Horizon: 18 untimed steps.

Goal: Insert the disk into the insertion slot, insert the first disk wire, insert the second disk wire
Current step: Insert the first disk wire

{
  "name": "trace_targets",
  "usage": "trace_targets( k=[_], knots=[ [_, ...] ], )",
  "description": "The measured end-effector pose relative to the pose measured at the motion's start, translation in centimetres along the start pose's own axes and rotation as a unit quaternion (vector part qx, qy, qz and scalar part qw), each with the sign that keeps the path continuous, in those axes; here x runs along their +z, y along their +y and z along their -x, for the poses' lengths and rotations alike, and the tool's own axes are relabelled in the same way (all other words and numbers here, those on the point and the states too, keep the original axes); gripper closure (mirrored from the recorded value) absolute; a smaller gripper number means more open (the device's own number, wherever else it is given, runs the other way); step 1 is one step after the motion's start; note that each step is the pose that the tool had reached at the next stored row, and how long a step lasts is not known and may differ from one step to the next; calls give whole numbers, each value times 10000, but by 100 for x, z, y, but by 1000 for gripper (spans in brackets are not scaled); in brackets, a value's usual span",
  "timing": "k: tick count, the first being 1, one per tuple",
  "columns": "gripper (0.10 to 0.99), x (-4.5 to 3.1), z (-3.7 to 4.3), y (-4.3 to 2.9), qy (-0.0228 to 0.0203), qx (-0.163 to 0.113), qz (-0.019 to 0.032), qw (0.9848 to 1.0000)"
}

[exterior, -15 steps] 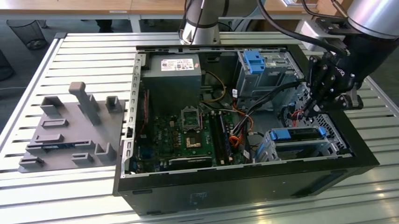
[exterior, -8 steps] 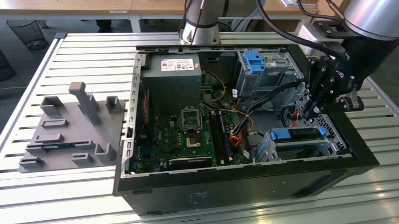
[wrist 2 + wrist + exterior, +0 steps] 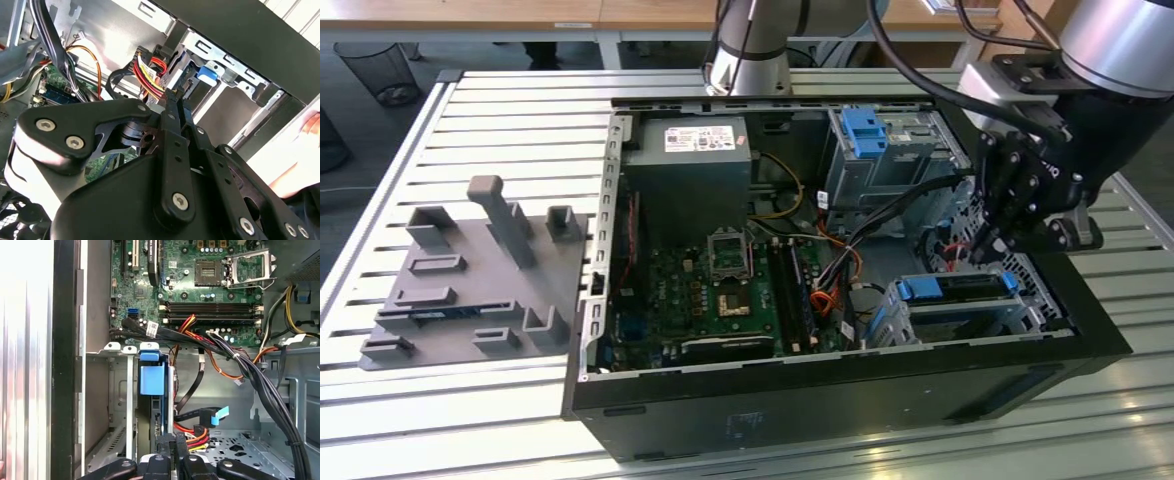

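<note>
The disk [image 3: 958, 288], silver in its blue caddy, lies inside the insertion slot [image 3: 907, 322], the low grey cage at the case's corner on the exterior view's right. In the first wrist view the disk [image 3: 150, 380] stands edge-on between the slot's walls [image 3: 117, 390]. My gripper [image 3: 991, 250] hangs just above the disk's rear end. Its fingers [image 3: 171, 112] are pressed together, and the red, yellow and black disk wire [image 3: 195, 436] ends right at the gripper [image 3: 172, 444]. A second wire with a blue plug [image 3: 218, 416] hangs loose beside it.
The motherboard [image 3: 720, 285] fills the case floor, with the power supply [image 3: 687, 160] behind it. A taller cage with a blue latch [image 3: 867, 130] stands at the back. A thick black cable bundle [image 3: 250, 370] crosses near the slot. A grey fixture plate [image 3: 467, 285] lies outside on the slatted table.
</note>
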State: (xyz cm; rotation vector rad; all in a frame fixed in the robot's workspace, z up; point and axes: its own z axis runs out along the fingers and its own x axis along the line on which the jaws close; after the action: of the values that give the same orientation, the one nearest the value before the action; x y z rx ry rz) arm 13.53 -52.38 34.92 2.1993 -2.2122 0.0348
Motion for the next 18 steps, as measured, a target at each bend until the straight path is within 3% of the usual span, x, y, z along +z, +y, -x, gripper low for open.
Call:
trace_targets(
  k=[18],
  knots=[
    [922, 84, -61, 7, 1, -50, -81, 10000]
  ],
)
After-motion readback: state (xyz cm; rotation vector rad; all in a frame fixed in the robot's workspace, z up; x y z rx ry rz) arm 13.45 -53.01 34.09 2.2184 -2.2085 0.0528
